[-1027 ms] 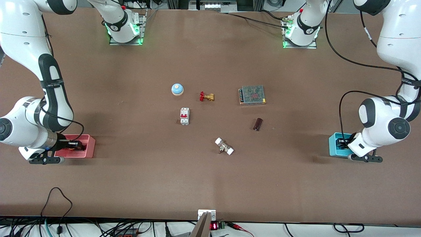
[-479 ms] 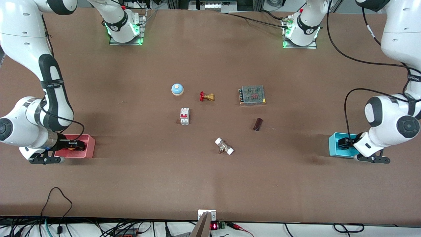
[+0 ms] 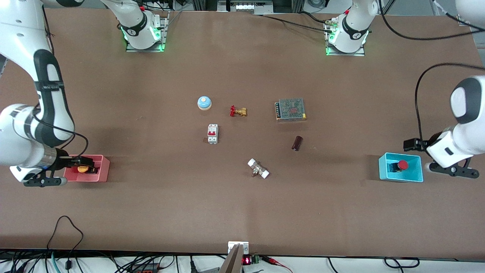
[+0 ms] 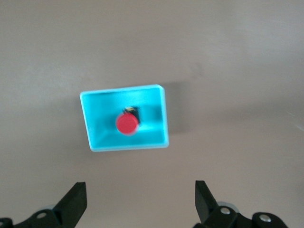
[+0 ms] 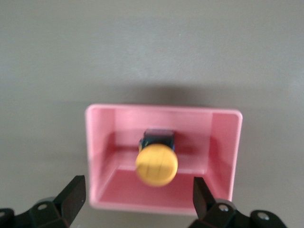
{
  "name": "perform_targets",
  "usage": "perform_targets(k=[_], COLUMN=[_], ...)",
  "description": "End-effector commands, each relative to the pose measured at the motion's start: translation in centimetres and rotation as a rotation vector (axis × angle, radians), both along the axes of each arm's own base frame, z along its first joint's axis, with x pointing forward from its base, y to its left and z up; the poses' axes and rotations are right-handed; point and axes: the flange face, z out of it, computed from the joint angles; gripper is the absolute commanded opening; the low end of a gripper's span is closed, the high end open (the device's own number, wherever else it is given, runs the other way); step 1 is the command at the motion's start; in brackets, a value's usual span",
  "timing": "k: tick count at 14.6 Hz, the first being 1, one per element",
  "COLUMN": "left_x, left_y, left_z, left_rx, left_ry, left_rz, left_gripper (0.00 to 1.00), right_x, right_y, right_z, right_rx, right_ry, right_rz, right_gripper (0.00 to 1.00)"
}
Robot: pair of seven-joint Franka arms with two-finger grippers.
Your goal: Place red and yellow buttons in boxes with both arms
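The red button (image 3: 402, 165) sits in the cyan box (image 3: 382, 167) at the left arm's end of the table. My left gripper (image 3: 411, 144) is open and empty, raised above that box's edge. In the left wrist view the red button (image 4: 127, 124) lies in the cyan box (image 4: 124, 91), well clear of my left gripper (image 4: 141, 199). The yellow button (image 3: 82, 169) sits in the pink box (image 3: 104, 168) at the right arm's end. My right gripper (image 3: 81, 162) is open and empty, low over it. In the right wrist view the yellow button (image 5: 156, 164) stands in the pink box (image 5: 99, 142), with my right gripper (image 5: 137, 199) above it.
In the middle of the table lie a blue-and-white bell (image 3: 204, 102), a brass valve with a red handle (image 3: 238, 111), a metal mesh power unit (image 3: 290, 109), a white circuit breaker (image 3: 212, 134), a dark cylinder (image 3: 297, 143) and a white-capped fitting (image 3: 258, 168).
My left gripper has risen out of the cyan box and drawn away, leaving the red button in it. My right gripper has lifted slightly, and the yellow button now shows in the pink box.
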Motion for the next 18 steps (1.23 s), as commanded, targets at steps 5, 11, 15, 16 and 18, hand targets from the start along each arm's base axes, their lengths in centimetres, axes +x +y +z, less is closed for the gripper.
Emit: perform_targets(k=[5, 11, 15, 16, 18], left_x=[-2.4, -4.9, -6.8, -7.9, -10.2], left_y=[-6.1, -9.0, -9.3, -8.9, -7.7], left_z=[10.2, 12.0, 13.6, 13.9, 14.7], left_rx=[-0.026, -0.005, -0.005, -0.045, -0.127], left_ry=[-0.009, 0.056, -0.074, -0.106, -0.178], left_rz=[-0.019, 0.038, 0.062, 0.086, 0.115], left_gripper=[1.00, 1.00, 1.00, 1.00, 1.00], right_x=[-4.1, -9.0, -13.2, -13.0, -12.7], right_y=[3.7, 7.9, 8.6, 8.8, 8.6], right_z=[14.6, 26.2, 29.4, 29.4, 29.1], right_rx=[0.045, -0.055, -0.044, -0.048, -0.044], right_ry=[0.026, -0.013, 0.060, 0.039, 0.034], right_rz=[0.071, 0.142, 0.113, 0.115, 0.119], right_gripper=[1.00, 1.00, 1.00, 1.00, 1.00])
